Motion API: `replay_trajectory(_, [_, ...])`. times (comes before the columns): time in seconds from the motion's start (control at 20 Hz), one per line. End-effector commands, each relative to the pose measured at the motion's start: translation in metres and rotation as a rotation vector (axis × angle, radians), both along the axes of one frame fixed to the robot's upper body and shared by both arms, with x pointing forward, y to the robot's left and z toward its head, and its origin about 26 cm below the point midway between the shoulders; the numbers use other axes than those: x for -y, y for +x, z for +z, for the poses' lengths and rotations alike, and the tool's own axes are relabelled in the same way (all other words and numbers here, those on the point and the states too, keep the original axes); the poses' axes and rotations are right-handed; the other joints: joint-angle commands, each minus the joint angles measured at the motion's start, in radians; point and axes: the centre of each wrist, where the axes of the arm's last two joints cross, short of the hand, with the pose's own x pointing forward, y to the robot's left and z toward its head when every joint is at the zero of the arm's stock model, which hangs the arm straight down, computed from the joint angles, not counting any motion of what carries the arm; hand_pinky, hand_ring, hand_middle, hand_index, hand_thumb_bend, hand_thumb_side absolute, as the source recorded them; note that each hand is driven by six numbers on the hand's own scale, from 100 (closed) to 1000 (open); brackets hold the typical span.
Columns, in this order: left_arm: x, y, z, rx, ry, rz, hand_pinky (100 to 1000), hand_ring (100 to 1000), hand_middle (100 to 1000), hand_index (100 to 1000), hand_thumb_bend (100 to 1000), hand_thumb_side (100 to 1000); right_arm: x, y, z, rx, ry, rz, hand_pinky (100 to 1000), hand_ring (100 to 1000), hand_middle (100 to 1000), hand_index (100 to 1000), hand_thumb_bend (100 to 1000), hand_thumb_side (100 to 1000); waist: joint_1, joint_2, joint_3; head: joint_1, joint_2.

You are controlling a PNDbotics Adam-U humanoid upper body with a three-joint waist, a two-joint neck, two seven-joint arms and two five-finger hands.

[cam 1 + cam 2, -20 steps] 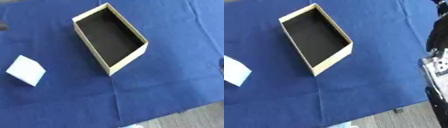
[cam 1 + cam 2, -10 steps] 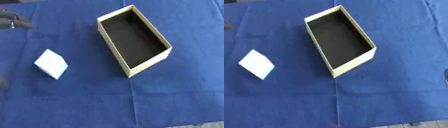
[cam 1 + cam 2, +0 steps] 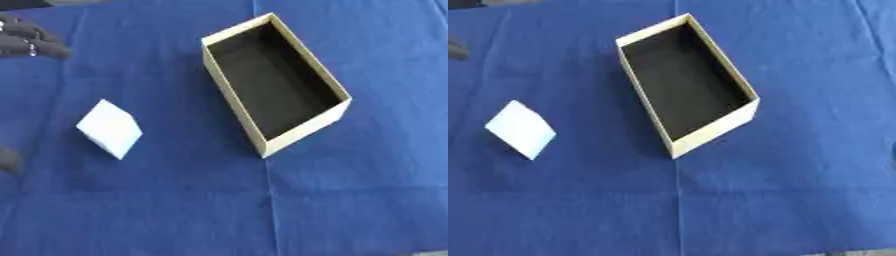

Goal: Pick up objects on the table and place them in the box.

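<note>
a blue cloth [image 3: 175, 210] covers the bench, with a crease running down its middle. an open box [image 3: 275, 82] — pale tan walls, black inside — lies askew on the cloth right of centre, its long side slanting from upper left to lower right, and nothing shows inside it. well to the left of the box sits a small white block [image 3: 109, 128], turned on a corner so it reads as a diamond; it touches nothing but the cloth. the left hand [image 3: 26, 42] shows at the upper left edge of the left eye view, black, its fingers spread wide and holding nothing, well apart from the white block. a dark blurred shape at the left edge lower down — cannot tell what it is. the right hand shows in neither view.
</note>
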Motion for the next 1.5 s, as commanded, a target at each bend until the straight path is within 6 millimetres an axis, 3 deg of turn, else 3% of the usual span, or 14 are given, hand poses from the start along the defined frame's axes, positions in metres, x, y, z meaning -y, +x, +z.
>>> replay_trajectory(0.05, [0.007, 0.0, 0.009, -0.027, 0.158, -0.07, 808, 953, 930, 1000, 982, 550, 0.001, -0.002, 0.008, 0.015, -0.032, 0.008, 738, 886, 592, 837, 100, 993, -0.002, -0.033, -0.001, -0.016, -0.013])
replay_trajectory(0.4, [0.027, 0.019, 0.0, -0.089, 0.287, -0.135, 820, 969, 946, 1000, 987, 517, -0.001, -0.001, 0.008, 0.003, -0.043, 0.023, 739, 887, 591, 838, 100, 994, 0.006, -0.034, -0.006, -0.026, -0.009])
replay_trajectory(0.85, [0.019, 0.04, -0.025, -0.148, 0.404, -0.044, 836, 987, 966, 1000, 1000, 516, -0.002, -0.001, 0.006, -0.01, -0.045, 0.024, 741, 889, 589, 839, 100, 995, 0.012, -0.031, -0.006, -0.041, -0.011])
replay_trajectory(1.2, [0.023, 0.047, -0.03, -0.121, 0.493, -0.028, 835, 996, 999, 1000, 984, 400, -0.005, -0.001, 0.004, -0.018, -0.044, 0.031, 743, 891, 588, 839, 100, 996, 0.013, -0.029, -0.01, -0.046, -0.009])
replay_trajectory(1.5, [0.026, 0.059, -0.043, -0.138, 0.551, -0.053, 835, 985, 990, 1000, 963, 388, -0.005, -0.001, 0.003, -0.022, -0.043, 0.032, 743, 892, 587, 839, 100, 996, 0.013, -0.028, -0.012, -0.046, -0.01])
